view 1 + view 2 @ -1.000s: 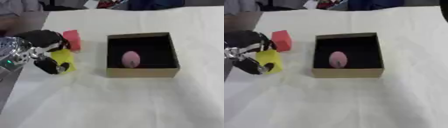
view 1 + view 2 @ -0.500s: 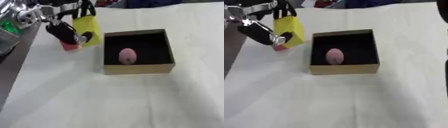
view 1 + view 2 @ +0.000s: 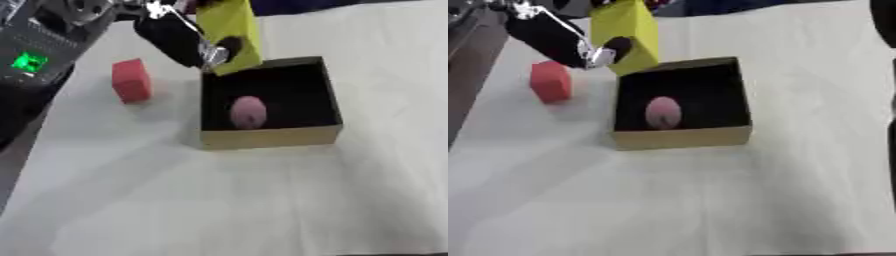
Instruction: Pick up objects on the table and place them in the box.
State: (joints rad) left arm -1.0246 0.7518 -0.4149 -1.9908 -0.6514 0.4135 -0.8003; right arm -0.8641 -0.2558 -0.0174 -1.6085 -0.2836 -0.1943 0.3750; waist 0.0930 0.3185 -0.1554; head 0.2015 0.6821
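White table [image 3: 350, 200] bears box [image 3: 271, 138] holding pink object [image 3: 248, 111].

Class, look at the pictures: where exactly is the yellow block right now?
The yellow block is held up in the left robot hand, above the far left corner of the box, with the red block on the table to its left.

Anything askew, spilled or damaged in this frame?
Nothing looks wrong. The left hand holds the yellow block tilted above the box's far-left corner, not yet inside. The pink object lies in the box; the red block stands on the table beside it.
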